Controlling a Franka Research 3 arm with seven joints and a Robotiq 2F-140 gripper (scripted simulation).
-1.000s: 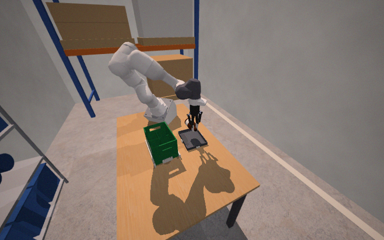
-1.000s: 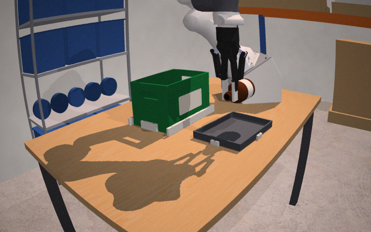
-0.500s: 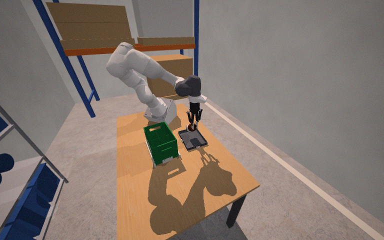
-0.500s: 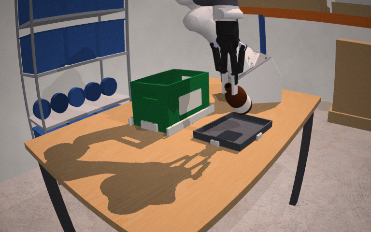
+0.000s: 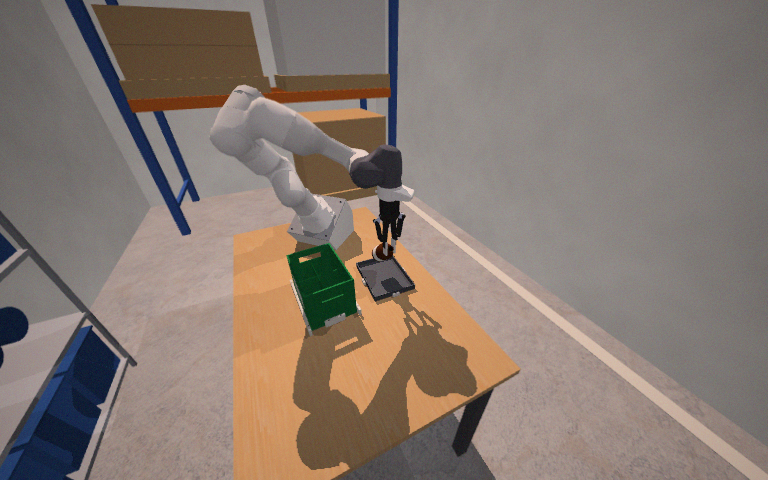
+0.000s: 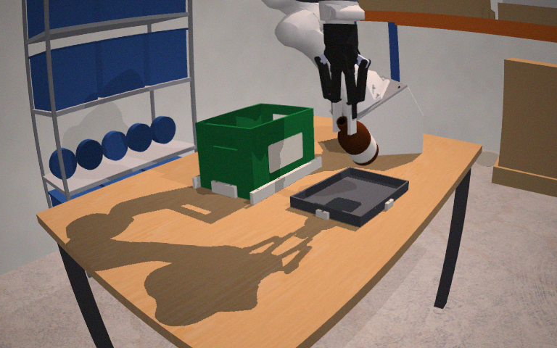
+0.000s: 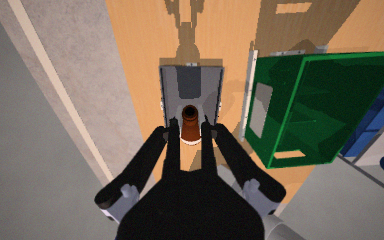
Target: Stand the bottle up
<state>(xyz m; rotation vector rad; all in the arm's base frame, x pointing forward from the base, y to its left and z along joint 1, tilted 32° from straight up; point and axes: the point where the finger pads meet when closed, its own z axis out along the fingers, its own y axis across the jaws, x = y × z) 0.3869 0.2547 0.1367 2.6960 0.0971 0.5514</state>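
The brown bottle (image 5: pixel 381 252) (image 6: pixel 359 138) (image 7: pixel 190 133) with a white label hangs tilted in the air, its mouth up and its base slanting down toward the robot's base. My gripper (image 5: pixel 389 246) (image 6: pixel 344 127) (image 7: pixel 190 111) is shut on its neck and points straight down. The dark grey tray (image 5: pixel 379 277) (image 6: pixel 372 189) (image 7: pixel 209 82) lies flat on the table with nothing standing in it. The bottle is above and behind the tray's far edge in the exterior view, not touching the tray. The green crate (image 5: pixel 330 302) (image 6: pixel 230 153) (image 7: pixel 278 80) stands beside the tray.
White strips (image 6: pixel 286 180) stand along the crate's lower sides, and small white blocks (image 6: pixel 322 214) sit against the tray's outer walls. The arm's base (image 5: pixel 324 230) (image 6: pixel 398 125) stands behind the bottle. The table's long edge runs near the tray's outer side.
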